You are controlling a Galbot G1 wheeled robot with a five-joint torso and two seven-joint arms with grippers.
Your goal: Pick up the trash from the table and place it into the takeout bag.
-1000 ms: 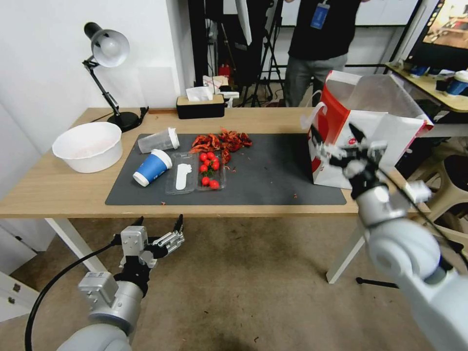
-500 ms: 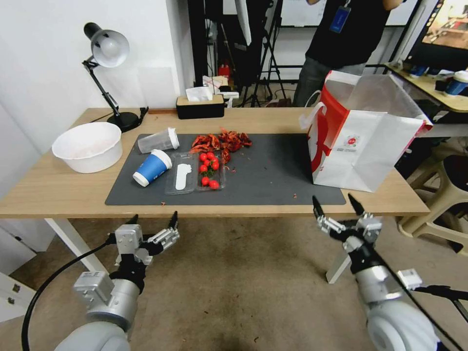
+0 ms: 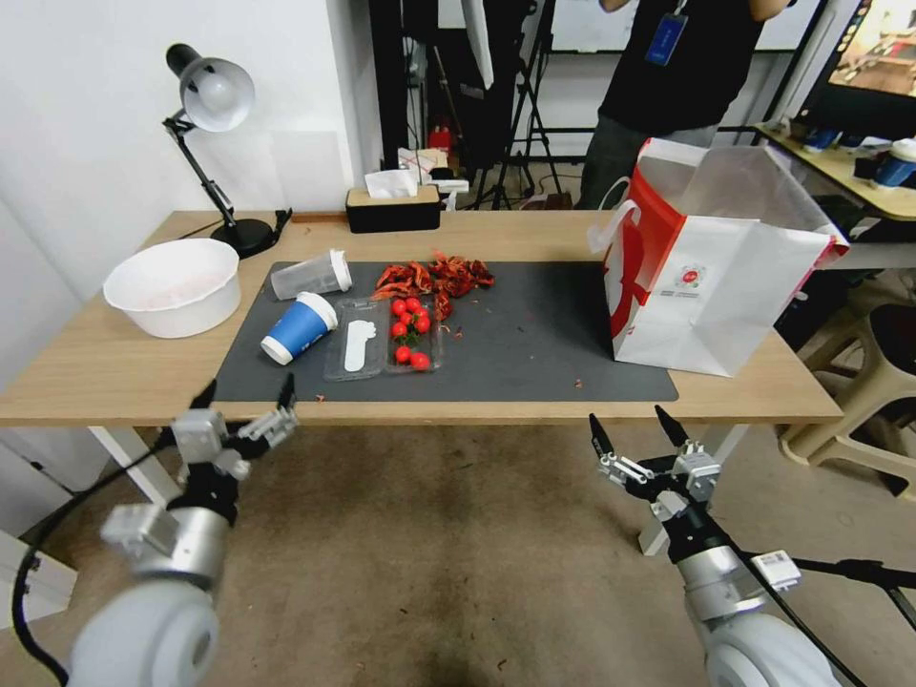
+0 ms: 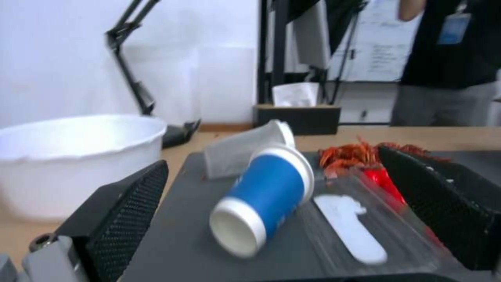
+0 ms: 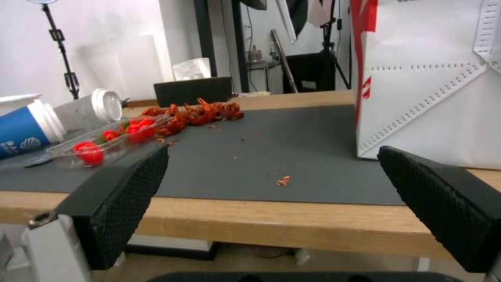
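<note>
1. The blue paper cup [image 3: 298,327] lies on its side on the dark mat [image 3: 534,334] of the table [image 3: 95,372], beside the toppled clear cup [image 3: 310,275].
2. The takeout bag [image 3: 711,277] stands open at the mat's right end.
3. The left gripper [image 3: 243,396] hovers at the table's front edge, fingers spread, empty.
4. The right gripper [image 3: 636,434] hangs just above table height near the front edge, fingers spread, empty.

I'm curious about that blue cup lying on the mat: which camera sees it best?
The left wrist view: the blue paper cup lies close, on its side. The head view shows it small; the right wrist view catches part.
</note>
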